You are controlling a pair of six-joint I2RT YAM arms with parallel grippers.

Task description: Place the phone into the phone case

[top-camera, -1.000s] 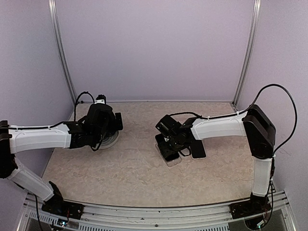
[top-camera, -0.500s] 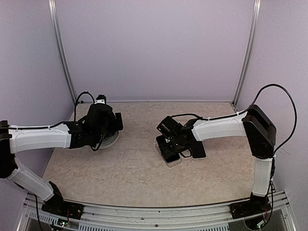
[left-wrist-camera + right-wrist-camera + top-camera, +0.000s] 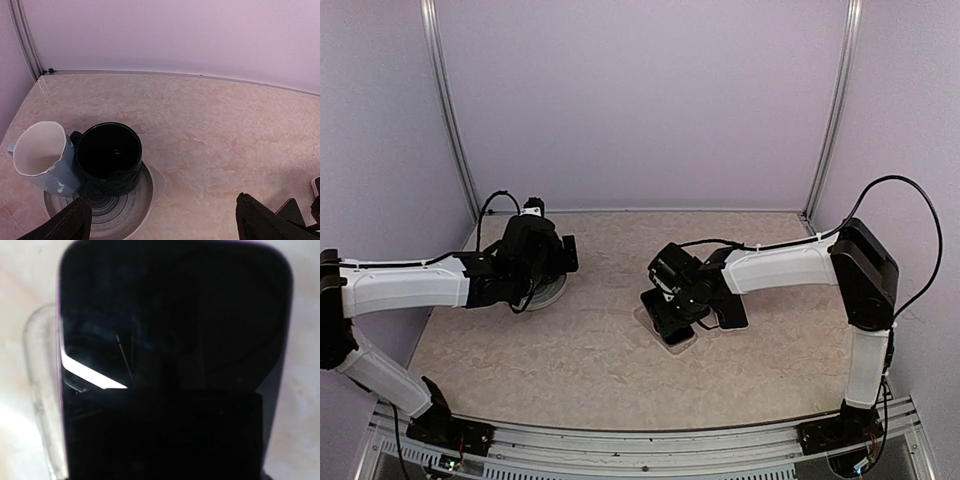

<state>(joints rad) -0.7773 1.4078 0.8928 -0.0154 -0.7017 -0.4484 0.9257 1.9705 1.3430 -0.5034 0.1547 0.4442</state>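
Note:
The black phone [image 3: 175, 340] fills the right wrist view, its screen glinting. It lies over the clear phone case [image 3: 40, 390], whose rim shows along the phone's left side. In the top view the phone [image 3: 667, 322] sits tilted on the clear case [image 3: 680, 341] at the table's middle. My right gripper [image 3: 678, 297] is over the phone's middle and shut on it; its fingers merge with the dark phone in the wrist view. My left gripper [image 3: 167, 226] is open and empty at the far left, apart from the phone.
A grey ringed plate [image 3: 115, 215] under my left gripper carries a black mug [image 3: 108, 156] and a pale blue cup [image 3: 42, 157]. A dark flat slab [image 3: 731, 312] lies just right of the case. Walls close the back and sides.
My right gripper has shifted slightly toward the near edge with the phone, which now lies more squarely over the case. The left arm has not moved.

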